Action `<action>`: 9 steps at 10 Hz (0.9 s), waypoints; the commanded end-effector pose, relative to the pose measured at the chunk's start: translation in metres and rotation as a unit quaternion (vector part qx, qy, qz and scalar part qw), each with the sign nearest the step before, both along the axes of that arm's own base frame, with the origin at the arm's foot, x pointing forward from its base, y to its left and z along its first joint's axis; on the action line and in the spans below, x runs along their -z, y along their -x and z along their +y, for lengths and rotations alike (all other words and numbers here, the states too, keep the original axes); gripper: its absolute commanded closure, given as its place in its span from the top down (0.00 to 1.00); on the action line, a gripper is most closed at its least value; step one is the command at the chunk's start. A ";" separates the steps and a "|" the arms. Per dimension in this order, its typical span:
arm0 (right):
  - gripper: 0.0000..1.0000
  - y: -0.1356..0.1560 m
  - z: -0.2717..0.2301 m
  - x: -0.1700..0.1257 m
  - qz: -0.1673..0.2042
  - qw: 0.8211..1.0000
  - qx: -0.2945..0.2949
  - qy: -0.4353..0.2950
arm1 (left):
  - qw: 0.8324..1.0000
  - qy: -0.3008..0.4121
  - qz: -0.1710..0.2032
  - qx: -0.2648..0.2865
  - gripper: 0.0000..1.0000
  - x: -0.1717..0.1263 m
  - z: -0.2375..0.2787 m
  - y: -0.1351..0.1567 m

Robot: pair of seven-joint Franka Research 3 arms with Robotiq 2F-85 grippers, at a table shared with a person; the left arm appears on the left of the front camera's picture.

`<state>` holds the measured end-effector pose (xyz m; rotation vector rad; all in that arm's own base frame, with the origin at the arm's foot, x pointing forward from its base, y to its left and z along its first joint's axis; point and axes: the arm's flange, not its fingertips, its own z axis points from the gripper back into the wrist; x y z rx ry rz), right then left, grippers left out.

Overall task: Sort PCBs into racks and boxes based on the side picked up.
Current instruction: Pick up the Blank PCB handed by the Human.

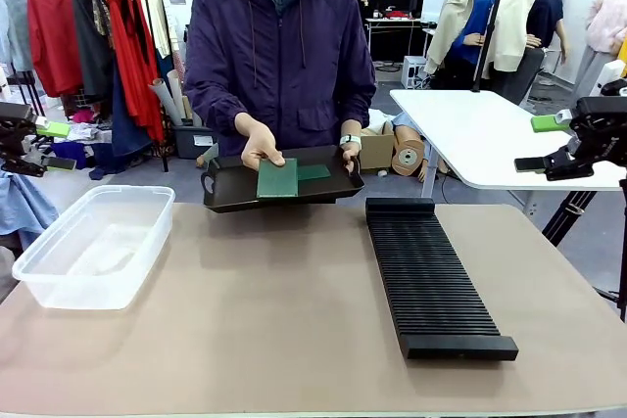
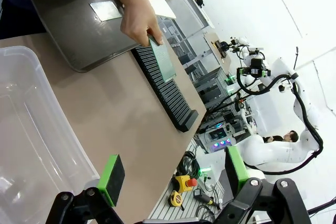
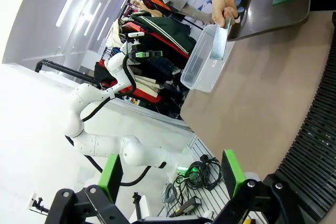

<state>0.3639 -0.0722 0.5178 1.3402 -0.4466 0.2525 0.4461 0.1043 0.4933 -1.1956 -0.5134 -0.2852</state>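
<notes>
A person behind the table holds a black tray [image 1: 225, 198] in one hand and lifts a green PCB [image 1: 277, 178] from it with the other hand [image 1: 261, 145]. A second PCB [image 1: 313, 172] lies flat in the tray. The clear box [image 1: 93, 242] stands at the table's left, and the long black slotted rack [image 1: 431, 276] lies right of centre. My left gripper [image 1: 47, 146] hovers open off the table's left edge, my right gripper [image 1: 545, 142] open off the right edge, both with nothing between the fingers. The left wrist view has my gripper [image 2: 173, 177] above the box [image 2: 31, 129], with the lifted PCB [image 2: 164, 59] far off.
A clothes rail [image 1: 88, 17] with hanging garments stands behind the left side. A white table [image 1: 480, 134] stands at the back right near my right gripper. Cardboard boxes and rolls [image 1: 397, 154] sit on the floor beyond the table. Bare tabletop [image 1: 265, 310] spreads between box and rack.
</notes>
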 end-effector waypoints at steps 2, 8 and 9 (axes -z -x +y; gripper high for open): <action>1.00 0.001 0.000 -0.002 -0.005 1.000 -0.002 -0.001 | 1.000 0.006 0.002 0.017 1.00 0.002 -0.013 -0.008; 1.00 0.001 0.000 -0.002 -0.005 1.000 -0.002 -0.001 | 0.996 0.046 0.047 0.064 1.00 0.040 -0.103 -0.052; 1.00 0.001 0.000 -0.002 -0.005 1.000 -0.002 -0.001 | 0.994 0.056 0.054 0.071 1.00 0.048 -0.118 -0.058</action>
